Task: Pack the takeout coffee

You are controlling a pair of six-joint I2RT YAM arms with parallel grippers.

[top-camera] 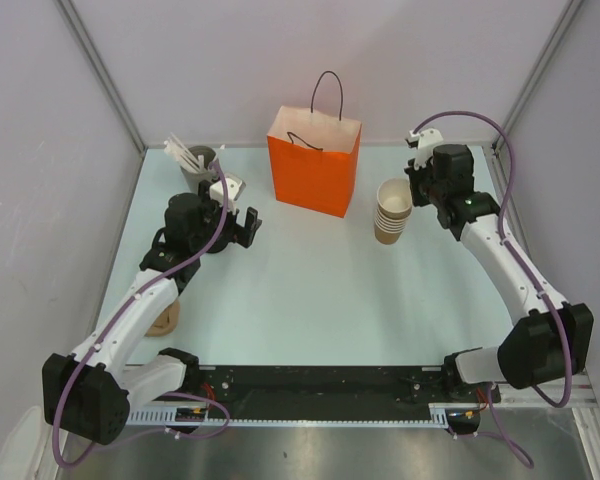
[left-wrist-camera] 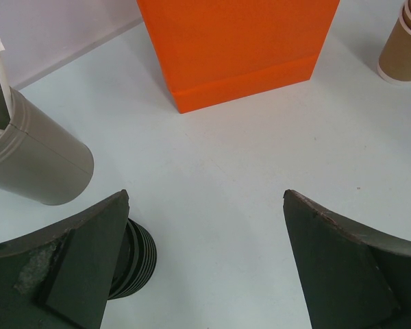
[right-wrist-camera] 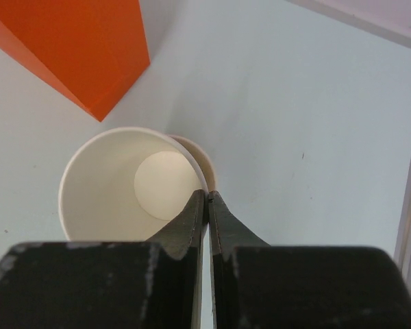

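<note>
No lidded takeout coffee is in view. A stack of lidless tan paper cups stands right of the orange paper bag. My right gripper is shut on the rim of the top cup, one finger inside its pale wall and one outside. The rim of the cup below shows just behind it. In the top view this gripper sits at the stack's right side. My left gripper hangs open over bare table, left of the bag. A stack of black lids sits by its left finger.
A grey holder with white stirrers stands at the back left. The cup stack shows at the left wrist view's top right. A tan object lies partly hidden under the left arm. Walls close the table at the back and sides.
</note>
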